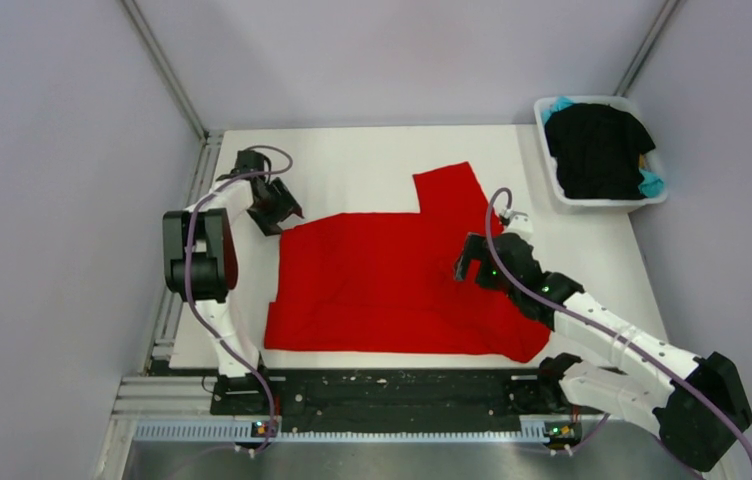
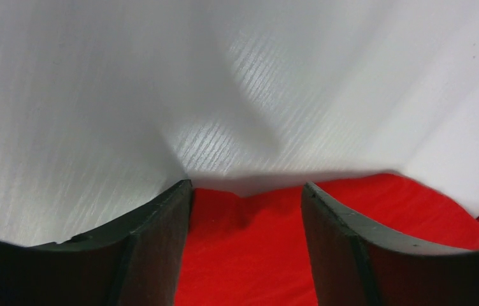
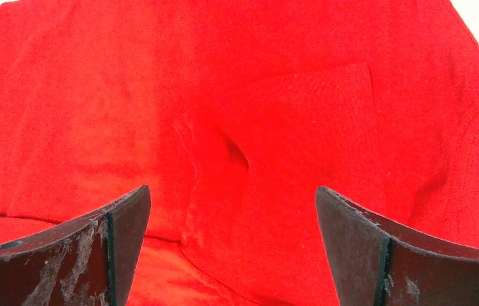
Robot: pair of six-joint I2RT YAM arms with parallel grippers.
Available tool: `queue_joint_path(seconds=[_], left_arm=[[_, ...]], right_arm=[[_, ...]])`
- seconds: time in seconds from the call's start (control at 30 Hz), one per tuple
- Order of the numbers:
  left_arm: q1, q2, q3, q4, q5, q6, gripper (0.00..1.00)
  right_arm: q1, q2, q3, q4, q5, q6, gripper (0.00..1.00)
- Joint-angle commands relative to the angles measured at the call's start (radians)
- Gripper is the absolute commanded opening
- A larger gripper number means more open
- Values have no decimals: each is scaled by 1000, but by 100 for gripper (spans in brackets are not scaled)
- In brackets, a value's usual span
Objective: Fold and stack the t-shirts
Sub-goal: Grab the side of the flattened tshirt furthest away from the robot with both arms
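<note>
The bright red t-shirt (image 1: pixel 372 290) lies spread flat on the white table (image 1: pixel 352 160), with one sleeve pointing to the far side. My left gripper (image 1: pixel 280 212) is open at the shirt's far left corner. In the left wrist view the red cloth edge (image 2: pixel 250 255) lies between its open jaws (image 2: pixel 246 186). My right gripper (image 1: pixel 468 263) is open over the shirt's right part. In the right wrist view a folded flap of red cloth (image 3: pixel 288 127) lies ahead of its open jaws (image 3: pixel 232 189). The black t-shirt (image 1: pixel 597 150) and the teal t-shirt (image 1: pixel 559 104) lie in the tub.
The white plastic tub (image 1: pixel 612 203) stands at the table's far right corner. Grey walls enclose the table on the left, back and right. The arm bases sit on a black rail at the near edge.
</note>
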Motion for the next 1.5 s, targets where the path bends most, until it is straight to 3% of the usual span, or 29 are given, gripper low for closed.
queue_joint_path(seconds=[0.0, 0.23, 0.3, 0.37, 0.4, 0.73, 0.9, 1.07, 1.47], left_arm=[[-2, -17, -53, 21, 60, 18, 65], [-3, 6, 6, -1, 68, 18, 38], [-2, -2, 7, 1, 67, 22, 24], [-3, -13, 4, -3, 73, 28, 2], [-3, -19, -4, -1, 72, 31, 0], [-3, -98, -70, 55, 82, 38, 0], [-5, -142, -98, 81, 77, 31, 0], [-5, -140, -106, 82, 92, 13, 0], [-9, -152, -129, 72, 33, -8, 0]], right_arm=[[-5, 5, 14, 55, 19, -21, 99], [-7, 30, -16, 94, 12, -40, 99], [-6, 36, -21, 85, 23, -40, 99], [-8, 40, -23, 73, 35, -40, 99], [-10, 41, -24, 73, 39, -40, 99], [-46, 120, 72, 67, 59, -56, 99], [-136, 264, 203, 114, 16, -108, 99], [-206, 513, 404, 171, 44, -202, 98], [-279, 1296, 1235, 43, 125, -337, 90]])
